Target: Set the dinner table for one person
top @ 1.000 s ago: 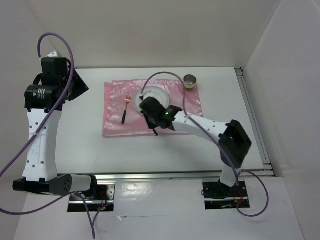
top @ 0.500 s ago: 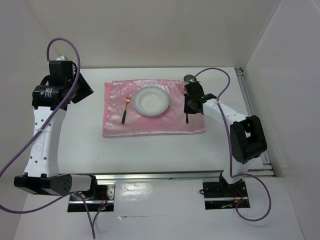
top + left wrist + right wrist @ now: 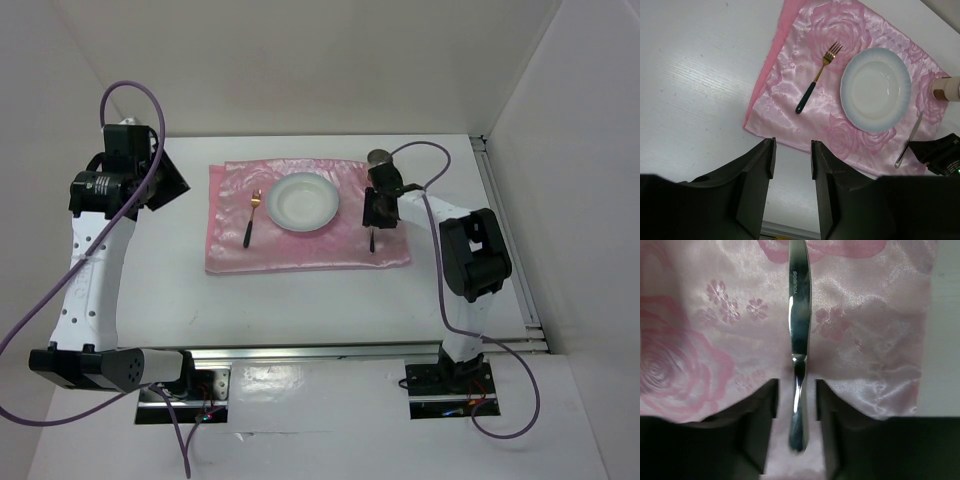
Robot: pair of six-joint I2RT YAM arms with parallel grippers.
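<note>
The white dinner table (image 3: 150,290) carries a pink rose-patterned mat (image 3: 230,255). On the mat lie a white plate (image 3: 305,202), a gold fork with a dark handle (image 3: 251,218) to its left, and a silver knife (image 3: 799,315) to its right. My right gripper (image 3: 796,385) is open and low over the mat; the knife's handle lies between its fingers with a gap on each side. In the top view the right gripper (image 3: 373,225) is right of the plate. My left gripper (image 3: 792,145) is open and empty, held high over the table's left side (image 3: 160,182).
A small metal cup (image 3: 380,160) stands at the mat's far right corner, just behind my right gripper. Metal rails (image 3: 320,350) run along the near edge and the right side. White walls enclose the table at the back and sides.
My right arm swung from the plate's near left side to its right with the knife, which now lies on the mat between open fingers. The left arm shifted slightly.
</note>
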